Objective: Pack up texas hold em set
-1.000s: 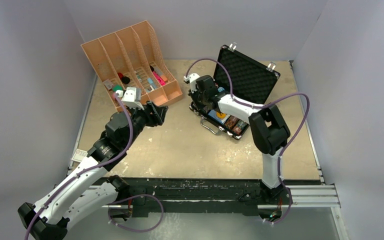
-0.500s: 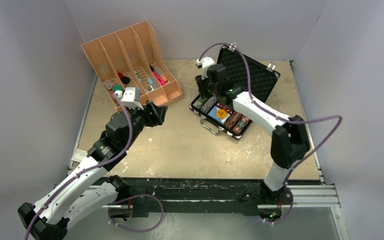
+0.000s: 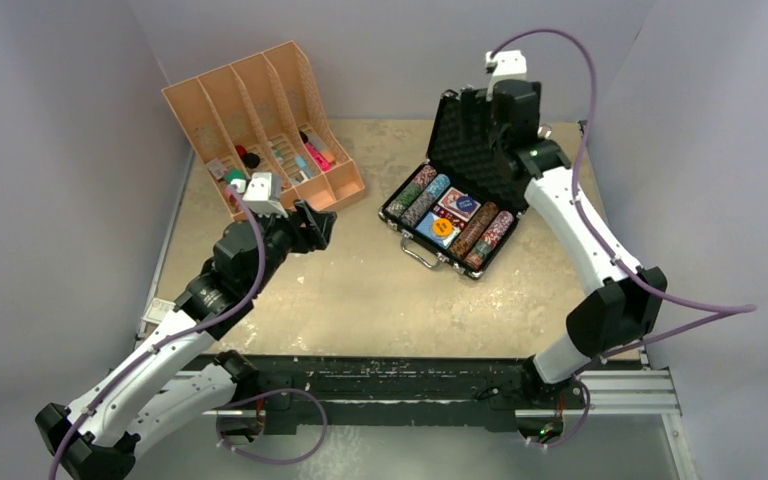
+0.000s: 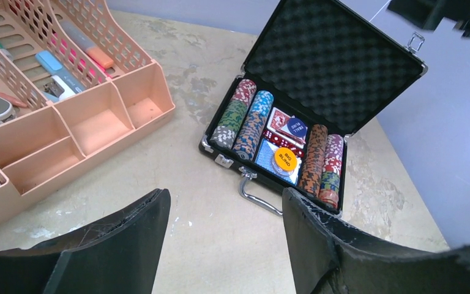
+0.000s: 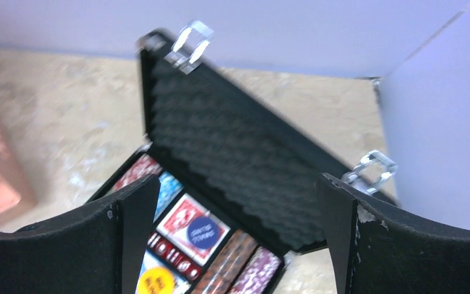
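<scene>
The black briefcase of the texas hold em set lies open right of the table's middle, its foam-lined lid leaning back. Its tray holds rows of striped chips, card decks, a yellow button and a blue button. The silver handle faces the near side. My right gripper hangs open and empty above the lid's top edge. To the left of the case my left gripper hovers open over bare table, holding nothing.
An orange slotted desk organiser with small items stands at the back left, close to my left gripper. Grey walls close in the table on three sides. Two silver latches stick up from the lid's rim.
My right gripper has risen from the case's tray, moved back above the lid and opened wide. The left arm has stayed where it was.
</scene>
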Controlling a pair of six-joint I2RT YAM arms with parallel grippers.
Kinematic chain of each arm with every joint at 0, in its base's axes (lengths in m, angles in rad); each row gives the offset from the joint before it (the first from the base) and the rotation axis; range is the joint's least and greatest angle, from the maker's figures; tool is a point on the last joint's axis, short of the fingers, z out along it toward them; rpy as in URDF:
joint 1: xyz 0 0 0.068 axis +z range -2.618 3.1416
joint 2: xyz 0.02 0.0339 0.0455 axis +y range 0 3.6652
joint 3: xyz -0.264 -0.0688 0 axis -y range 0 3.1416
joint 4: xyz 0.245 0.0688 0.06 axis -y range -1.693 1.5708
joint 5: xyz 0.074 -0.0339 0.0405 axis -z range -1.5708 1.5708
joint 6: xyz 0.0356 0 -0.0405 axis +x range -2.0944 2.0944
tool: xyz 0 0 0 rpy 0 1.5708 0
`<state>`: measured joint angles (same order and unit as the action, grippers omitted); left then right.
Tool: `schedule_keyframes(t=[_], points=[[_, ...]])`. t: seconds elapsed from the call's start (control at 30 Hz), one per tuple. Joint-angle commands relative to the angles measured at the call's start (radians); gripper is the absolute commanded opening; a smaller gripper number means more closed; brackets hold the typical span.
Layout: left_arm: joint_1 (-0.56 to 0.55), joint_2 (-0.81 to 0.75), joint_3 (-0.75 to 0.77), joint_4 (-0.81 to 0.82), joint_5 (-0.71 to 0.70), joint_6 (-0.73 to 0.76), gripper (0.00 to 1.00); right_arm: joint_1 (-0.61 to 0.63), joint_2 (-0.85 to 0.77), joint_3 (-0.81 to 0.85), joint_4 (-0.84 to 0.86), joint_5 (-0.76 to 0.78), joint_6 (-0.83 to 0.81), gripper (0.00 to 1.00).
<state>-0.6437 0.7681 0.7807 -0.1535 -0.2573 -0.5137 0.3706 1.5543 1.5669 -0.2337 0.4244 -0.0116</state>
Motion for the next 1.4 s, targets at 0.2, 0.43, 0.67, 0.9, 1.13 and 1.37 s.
schedule_keyframes(t=[0.2, 0.43, 0.67, 0.9, 1.13, 1.37], points=[[0.0, 0.003, 0.034, 0.017, 0.012, -0.005, 0.67, -0.165, 0.231, 0.303, -0.094, -0.019, -0.113, 0.99], [0.001, 0.013, 0.033, 0.023, 0.018, -0.002, 0.67, -0.182, 0.294, 0.35, -0.185, -0.171, -0.191, 0.99], [0.0, 0.026, 0.032, 0.029, 0.022, -0.003, 0.67, -0.185, 0.337, 0.347, -0.244, -0.228, -0.221, 0.94], [0.0, 0.024, 0.031, 0.032, 0.022, -0.002, 0.67, -0.176, 0.311, 0.324, -0.287, -0.258, -0.193, 0.85], [0.0, 0.026, 0.031, 0.037, 0.021, -0.002, 0.67, -0.137, 0.257, 0.261, -0.331, -0.275, -0.124, 0.68], [0.002, 0.026, 0.031, 0.034, 0.016, -0.003, 0.67, -0.042, 0.181, 0.181, -0.358, -0.271, -0.05, 0.62]])
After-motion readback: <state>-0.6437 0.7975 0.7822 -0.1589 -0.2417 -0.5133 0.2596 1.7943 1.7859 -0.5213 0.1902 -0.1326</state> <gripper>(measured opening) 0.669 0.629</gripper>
